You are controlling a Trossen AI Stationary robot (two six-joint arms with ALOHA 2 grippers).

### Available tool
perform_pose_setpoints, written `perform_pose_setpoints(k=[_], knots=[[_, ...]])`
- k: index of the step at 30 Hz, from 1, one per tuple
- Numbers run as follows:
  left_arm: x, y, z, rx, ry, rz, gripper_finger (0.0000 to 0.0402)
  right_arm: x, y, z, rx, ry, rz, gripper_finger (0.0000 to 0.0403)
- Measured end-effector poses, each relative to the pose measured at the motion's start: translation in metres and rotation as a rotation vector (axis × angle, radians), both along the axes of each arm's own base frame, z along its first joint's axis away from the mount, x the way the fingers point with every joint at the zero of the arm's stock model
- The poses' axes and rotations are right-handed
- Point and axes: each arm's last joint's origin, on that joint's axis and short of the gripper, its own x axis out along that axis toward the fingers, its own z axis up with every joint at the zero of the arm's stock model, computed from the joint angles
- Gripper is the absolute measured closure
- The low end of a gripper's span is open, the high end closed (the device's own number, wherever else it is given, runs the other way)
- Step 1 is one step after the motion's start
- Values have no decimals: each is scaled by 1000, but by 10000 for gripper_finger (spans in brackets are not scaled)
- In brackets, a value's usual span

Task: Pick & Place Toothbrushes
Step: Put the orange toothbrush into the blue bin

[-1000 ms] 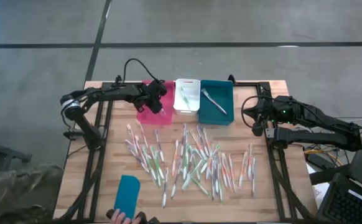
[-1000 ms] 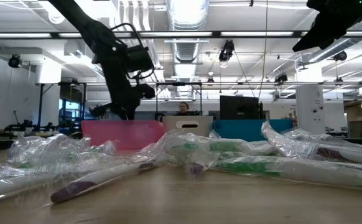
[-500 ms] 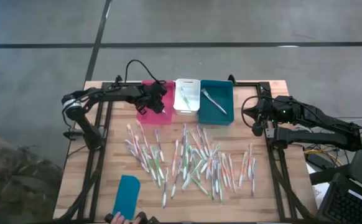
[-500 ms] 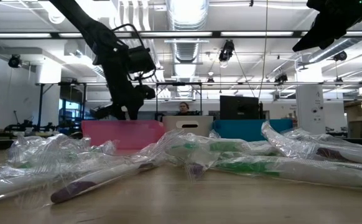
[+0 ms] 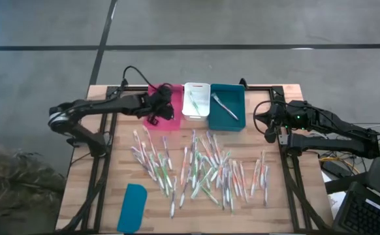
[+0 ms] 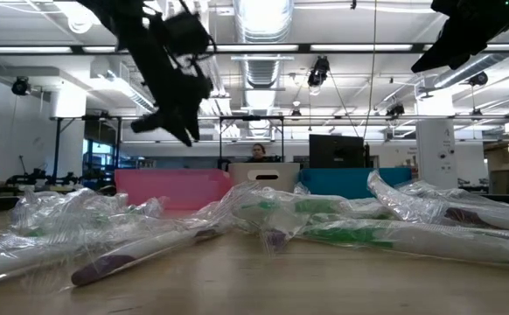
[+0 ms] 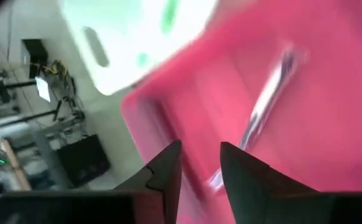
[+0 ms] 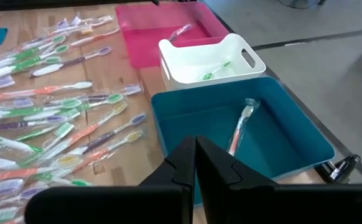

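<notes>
Many toothbrushes in clear wrappers lie loose on the wooden table in front of three bins: pink, white and teal. My left gripper hangs above the pink bin, open and holding nothing. Below it one toothbrush lies flat on the pink bin's floor. The white bin holds a green-accented toothbrush and the teal bin holds another. My right gripper is shut and waits at the table's right edge, beside the teal bin.
A flat teal lid lies near the table's near-left corner. The low view shows crinkled wrappers piled in front of the bins. A person sits far off beyond the table. Bare wood shows along the table's right side.
My left gripper has risen out of the pink bin, well above its rim, while its arm has swung out toward the table's left edge. A person's hand at the near edge by the teal lid has gone from view.
</notes>
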Motion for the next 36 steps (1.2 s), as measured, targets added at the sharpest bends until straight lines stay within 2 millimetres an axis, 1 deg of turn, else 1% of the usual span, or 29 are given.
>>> perform_pose_setpoints(k=[3,5,9,11,13,14,16,18,21,24,26,30,33,36], knots=[[-7,-14,18,-100,-173,58,294,0,0,0,-4,2,2,394],[-14,-23,30,-203,-309,118,295,0,0,0,-9,4,6,394],[-25,-35,50,-488,-585,276,296,0,0,0,-1,0,0,394],[-29,-40,58,-641,-668,287,297,0,0,0,-6,3,3,394],[-31,-46,62,-782,-708,195,298,0,0,0,-89,40,55,394],[-30,-50,63,-844,-736,105,298,0,0,0,-142,62,88,394],[-30,-59,63,-921,-811,-90,299,0,0,0,-240,103,149,394],[-32,-66,61,-970,-886,-212,299,0,0,0,-316,140,199,394],[-40,-76,55,-978,-1004,-302,299,1,0,-1,-402,180,254,394],[-53,-88,46,-944,-1119,-395,299,1,0,0,-460,202,290,394],[-62,-94,40,-905,-1213,-426,299,2,0,0,-435,184,281,394],[-82,-105,27,-766,-1386,-463,299,11,-1,6,-216,12,189,394],[-95,-111,21,-655,-1442,-517,299,22,-4,17,-127,-159,116,394],[-105,-112,17,-621,-1465,-547,297,33,-6,28,-56,-323,72,394]])
